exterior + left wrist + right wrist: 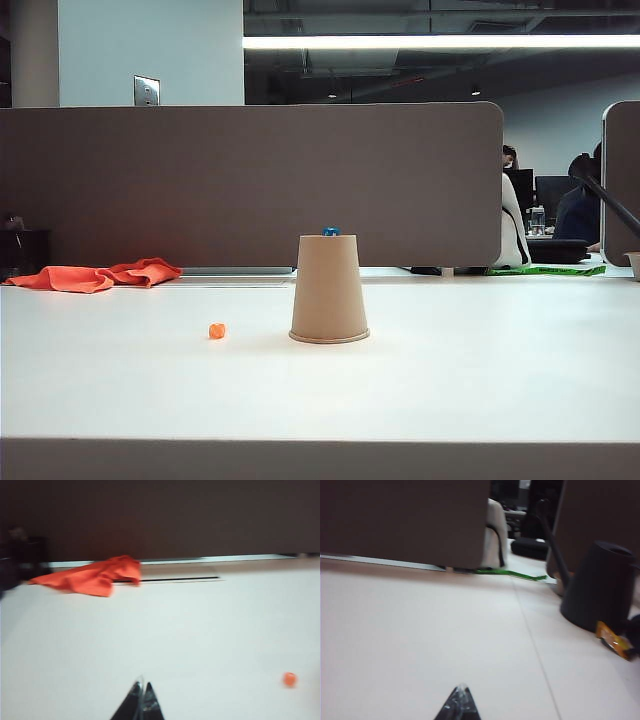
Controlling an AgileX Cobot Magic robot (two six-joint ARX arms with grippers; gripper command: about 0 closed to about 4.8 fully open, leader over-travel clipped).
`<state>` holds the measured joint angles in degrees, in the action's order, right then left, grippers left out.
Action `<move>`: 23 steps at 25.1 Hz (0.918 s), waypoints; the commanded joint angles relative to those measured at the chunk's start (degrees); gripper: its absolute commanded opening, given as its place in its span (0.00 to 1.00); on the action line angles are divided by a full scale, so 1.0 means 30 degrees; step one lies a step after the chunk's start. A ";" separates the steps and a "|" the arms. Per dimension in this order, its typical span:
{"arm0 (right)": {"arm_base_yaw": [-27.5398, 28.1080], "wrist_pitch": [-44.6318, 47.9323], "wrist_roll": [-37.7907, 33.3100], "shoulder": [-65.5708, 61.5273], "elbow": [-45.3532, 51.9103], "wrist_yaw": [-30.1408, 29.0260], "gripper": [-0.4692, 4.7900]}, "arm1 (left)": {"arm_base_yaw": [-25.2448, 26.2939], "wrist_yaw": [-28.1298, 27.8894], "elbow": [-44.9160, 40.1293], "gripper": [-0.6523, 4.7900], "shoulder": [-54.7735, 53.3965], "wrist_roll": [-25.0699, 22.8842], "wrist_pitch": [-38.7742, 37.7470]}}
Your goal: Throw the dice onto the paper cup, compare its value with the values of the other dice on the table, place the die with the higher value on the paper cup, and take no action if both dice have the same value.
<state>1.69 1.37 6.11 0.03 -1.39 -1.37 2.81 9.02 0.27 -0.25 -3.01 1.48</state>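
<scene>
Currently sitting centre frame on the white desk [480, 370]: an inverted tan paper cup [329, 290], with the blue die [331, 231] resting on its upturned base. Lying lower left of the cup, well apart: the orange die [217, 331]. Trailing at mid left: an orange cloth [95, 275]. Left gripper [141, 696] and right gripper [460, 696] are both hovering well above bare desk, fingers pressed together, holding nothing. Step: seemingly comparing values; pips are unreadable. Next move is depending on that reading.
</scene>
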 commanded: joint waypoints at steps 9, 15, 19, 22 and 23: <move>-0.0044 -0.3475 0.0044 -0.0466 -0.3854 -0.1005 0.09 | -0.0015 0.2994 0.0648 0.11 -0.0029 -0.0168 -0.1260; -0.0095 -0.4983 0.0117 -0.4561 -0.6761 -0.3169 0.09 | -0.0015 0.4087 0.2739 0.11 -0.1093 -0.0576 -0.3279; -0.0124 -0.4991 0.0138 -0.7111 -0.8488 -0.3942 0.09 | -0.0022 0.5260 0.3701 0.11 -0.2667 -0.0925 -0.3628; -0.0357 -0.5275 0.0583 -0.8903 -0.9843 -0.4313 0.09 | -0.0022 0.6011 0.4590 0.11 -0.4277 -0.1020 -0.3628; -0.0561 -0.5391 0.0794 -0.9384 -1.0251 -0.4277 0.09 | -0.0029 0.6258 0.4969 0.11 -0.4954 -0.1268 -0.3628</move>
<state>0.86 -14.68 7.07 -26.70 -30.50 -13.69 2.79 26.02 13.91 -13.39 -5.72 -10.11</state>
